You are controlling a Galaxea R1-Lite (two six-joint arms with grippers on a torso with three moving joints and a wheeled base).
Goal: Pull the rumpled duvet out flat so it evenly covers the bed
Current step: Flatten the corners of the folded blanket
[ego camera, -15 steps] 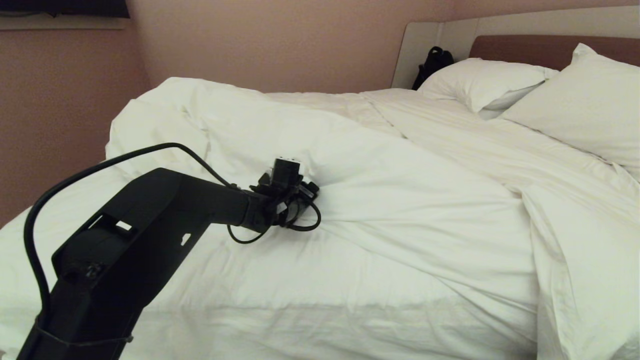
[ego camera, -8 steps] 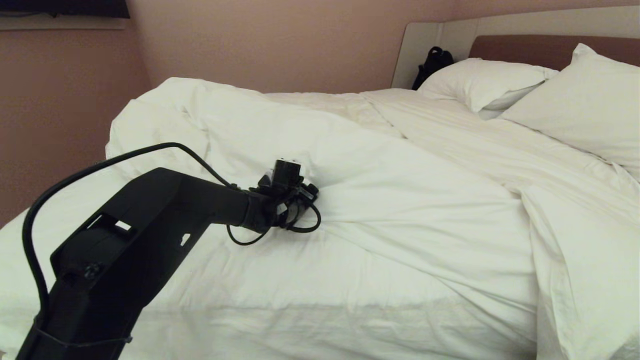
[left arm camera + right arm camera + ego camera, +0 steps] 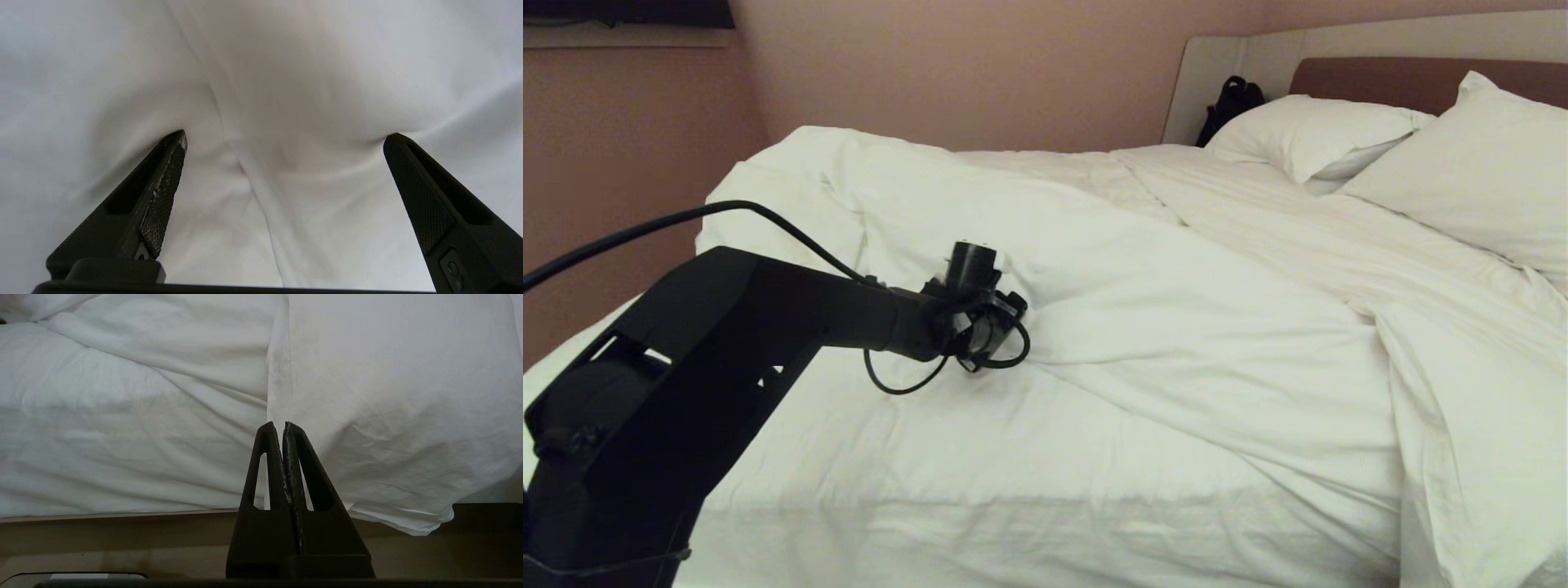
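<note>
The duvet (image 3: 1176,327) sits bunched toward the far side of the bed (image 3: 1013,531); it's soft and floppy, so grab a thick fold. Left gripper (image 3: 286,139) jaws wide, pressing it; right gripper (image 3: 284,426) closed, empty.

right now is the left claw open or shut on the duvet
Open. The left claw has its two fingers spread wide, tips pressed into the duvet, with a ridge of fabric running between them, not yet pinched.

My left arm (image 3: 727,343) reaches from lower left toward frame centre | my left gripper (image 3: 286,139) spread wide, both tips pressing into white cloth | my right gripper (image 3: 283,426) closed, low, idle.
</note>
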